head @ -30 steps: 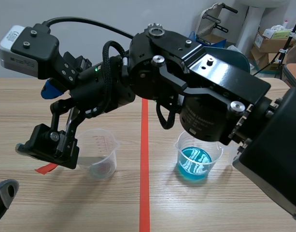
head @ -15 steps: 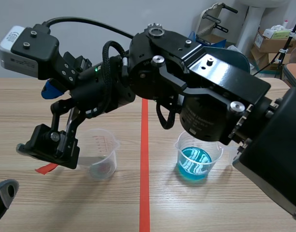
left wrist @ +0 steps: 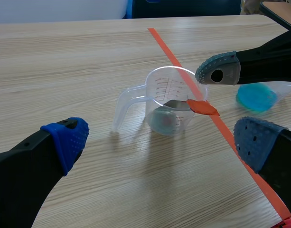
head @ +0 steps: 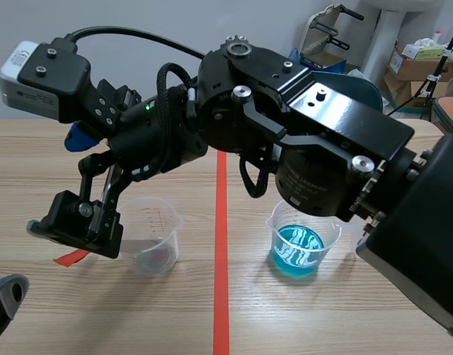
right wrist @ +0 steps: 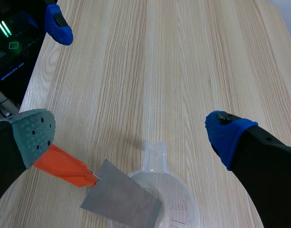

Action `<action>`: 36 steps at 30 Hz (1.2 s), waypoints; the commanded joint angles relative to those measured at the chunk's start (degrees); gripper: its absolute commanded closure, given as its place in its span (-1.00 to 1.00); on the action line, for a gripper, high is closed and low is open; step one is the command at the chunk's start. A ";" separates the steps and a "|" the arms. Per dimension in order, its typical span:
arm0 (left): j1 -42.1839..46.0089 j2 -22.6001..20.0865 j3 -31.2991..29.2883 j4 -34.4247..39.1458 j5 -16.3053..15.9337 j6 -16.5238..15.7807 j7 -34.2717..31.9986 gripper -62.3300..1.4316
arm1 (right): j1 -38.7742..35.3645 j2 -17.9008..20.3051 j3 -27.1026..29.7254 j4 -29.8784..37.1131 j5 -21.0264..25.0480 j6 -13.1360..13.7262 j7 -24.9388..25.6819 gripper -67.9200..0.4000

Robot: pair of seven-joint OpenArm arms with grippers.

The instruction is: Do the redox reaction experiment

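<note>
Right wrist view: grey sheet (right wrist: pixel 121 202) crosses beaker (right wrist: pixel 177 202) rim, fingers (right wrist: pixel 33 135) apart.

clear cup (left wrist: pixel 169 109) upright — grey strip (right wrist: pixel 121 202) tilted across rim | blue-liquid cup (head: pixel 300 248) upright

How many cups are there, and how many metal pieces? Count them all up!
Cups: 2, the clear cup and the cup of blue liquid
Metal strip with orange tab: 1
Total: 3
</note>
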 commanded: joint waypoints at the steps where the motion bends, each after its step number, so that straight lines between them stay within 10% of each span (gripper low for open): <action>1: 0.13 0.44 0.28 1.03 0.28 -0.17 -0.79 -1.00 | 1.18 -0.02 0.17 0.70 0.61 0.44 0.50 -1.00; 12: 0.13 0.44 0.28 1.03 0.26 -0.17 -0.79 -1.00 | -2.27 1.81 2.08 1.27 0.61 -1.92 4.13 -1.00; 36: 0.17 0.42 0.28 1.05 0.26 -0.17 -0.81 -1.00 | -43.95 23.06 30.53 30.05 -4.59 -24.92 26.16 -1.00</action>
